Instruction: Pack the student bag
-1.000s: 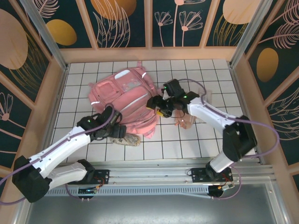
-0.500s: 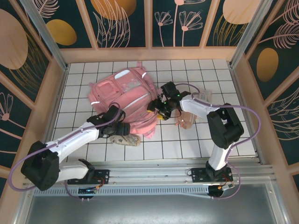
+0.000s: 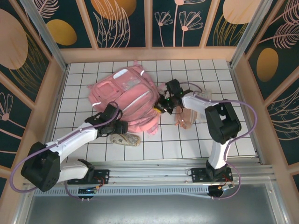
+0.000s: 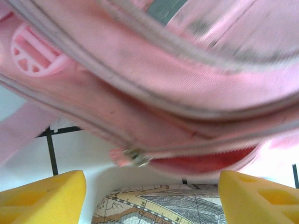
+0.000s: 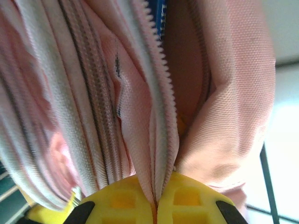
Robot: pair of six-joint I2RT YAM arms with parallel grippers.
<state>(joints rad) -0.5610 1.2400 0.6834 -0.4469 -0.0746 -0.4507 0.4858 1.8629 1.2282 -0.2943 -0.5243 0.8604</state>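
White tiled worktop: student bag lies left of centre. Right gripper clenched on its zip-edge fabric; left gripper released, jaws apart at its near edge, beside a map-print pouch

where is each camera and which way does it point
top: above and behind the arm bases, looking down at the bag, left arm and right arm showing
left wrist: low beside the bag, facing its zip and a pouch, open left claw at the bottom
right wrist: against the bag's opening, right claw shut on its edge
shared: all see the bag
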